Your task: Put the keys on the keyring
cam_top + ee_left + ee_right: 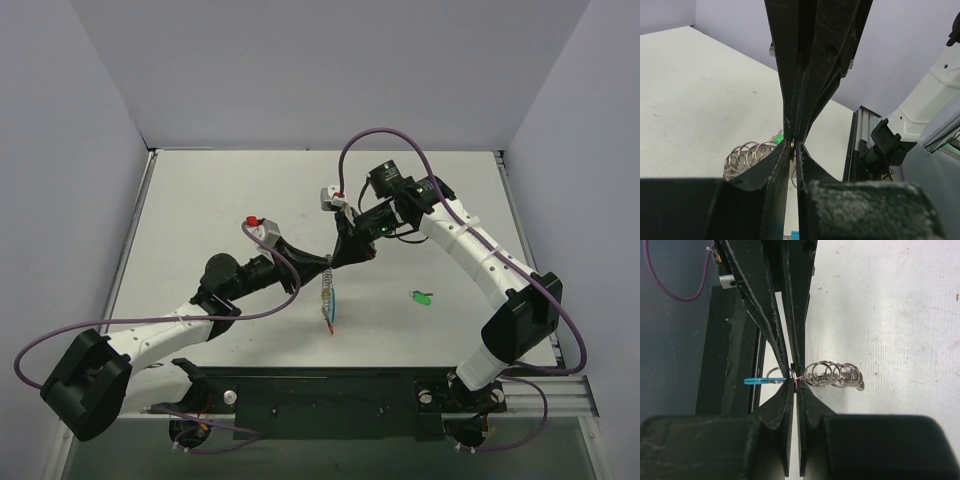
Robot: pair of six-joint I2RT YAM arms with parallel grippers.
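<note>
1. Looking through the right wrist camera, I see the right gripper (794, 380) with its black, scuffed, wedge-shaped fingers pressed together at the tips, pinching a thin wire of the keyring (832, 375).
2. The keyring is a run of overlapping silvery wire loops, round and shiny, bunched like a slack spring on one side of the pinch. On the other side sit a single loop and a flat light-blue segment (755, 381).
3. The left gripper (792, 150) meets the right one tip to tip from the opposite side. Its fingers are the same matte black plastic, scratched along the edges, with a narrow slit between them. The tips sit right at the wire, and I cannot tell whether they grip it or stand just off it.
4. From the top camera, the keyring hangs down from where the two grippers meet, over the middle of the table (230, 190), with a thin red sliver (330, 326) at its lower end. I cannot tell whether that end touches the surface.
5. The green key (420, 297), tiny with a bright plastic head, lies on the table well apart from the keyring, toward the right arm's side.
6. The table is a pale, matte, faintly speckled sheet.
7. Any print on the light-blue segment is too small for me to read.
</note>
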